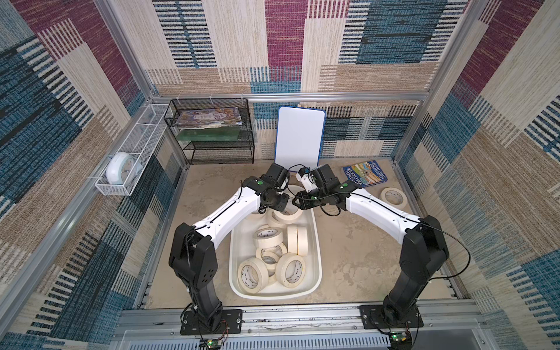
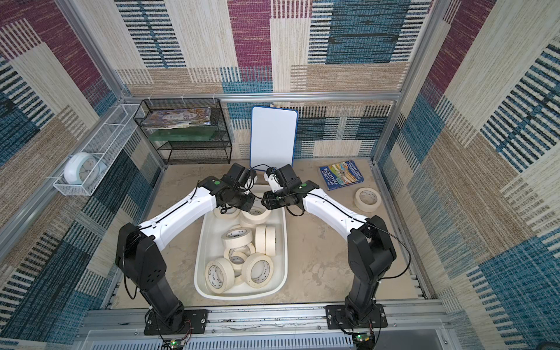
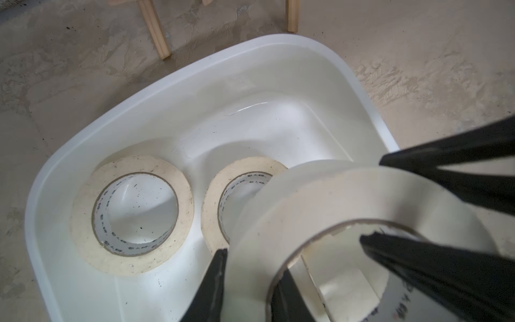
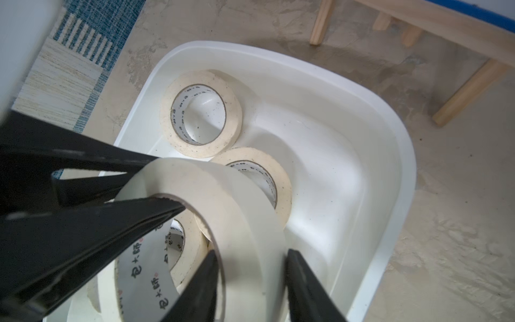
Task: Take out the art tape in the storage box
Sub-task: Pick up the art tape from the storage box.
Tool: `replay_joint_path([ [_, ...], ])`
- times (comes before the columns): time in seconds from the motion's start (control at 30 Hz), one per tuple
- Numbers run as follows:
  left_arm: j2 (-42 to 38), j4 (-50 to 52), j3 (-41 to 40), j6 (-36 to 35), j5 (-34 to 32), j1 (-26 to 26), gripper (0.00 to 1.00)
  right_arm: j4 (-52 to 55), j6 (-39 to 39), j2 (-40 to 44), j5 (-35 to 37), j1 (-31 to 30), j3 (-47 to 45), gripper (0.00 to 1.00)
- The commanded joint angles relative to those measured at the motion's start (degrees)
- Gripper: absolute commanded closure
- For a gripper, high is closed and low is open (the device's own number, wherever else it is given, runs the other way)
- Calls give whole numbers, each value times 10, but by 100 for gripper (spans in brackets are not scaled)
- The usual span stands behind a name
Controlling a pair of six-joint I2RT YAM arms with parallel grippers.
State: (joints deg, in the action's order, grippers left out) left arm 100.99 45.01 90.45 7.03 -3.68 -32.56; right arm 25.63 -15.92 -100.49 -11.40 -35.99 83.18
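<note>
Cream art tape roll (image 3: 306,195) over storage box (image 3: 223,83) far end; left gripper (image 3: 250,264) clamped on its wall, right gripper still closing on it.

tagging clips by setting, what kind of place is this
Likely a staged robot test cell, not a real room: aluminium frame lined with carpet, props like the storage box of art tape.
</note>
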Motion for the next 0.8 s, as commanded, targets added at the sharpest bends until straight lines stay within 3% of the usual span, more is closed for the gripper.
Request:
replay_joint_path([
  [0.0, -6, -4, 3, -5, -2, -2, 78, 3, -4, 3, 14, 2, 4, 79],
  [0.13, -23, -17, -7, -15, -16, -11, 55, 21, 2, 0, 43, 2, 18, 99],
  [0.23, -63, -59, -39, -25, -19, -16, 27, 35, 4, -11, 67, 2, 33, 100],
  [0.43, -176, -168, -137, -26, -16, -19, 0, 61, -1, -21, 119, 8, 63, 100],
  [0.6, -214, -157, -152, -21, -45, -17, 1, 65, -12, 2, 146, 38, 58, 100],
  [0.77, -229, -150, -186, 1, -79, 1, 1, 77, -6, 43, 158, 126, 28, 100],
])
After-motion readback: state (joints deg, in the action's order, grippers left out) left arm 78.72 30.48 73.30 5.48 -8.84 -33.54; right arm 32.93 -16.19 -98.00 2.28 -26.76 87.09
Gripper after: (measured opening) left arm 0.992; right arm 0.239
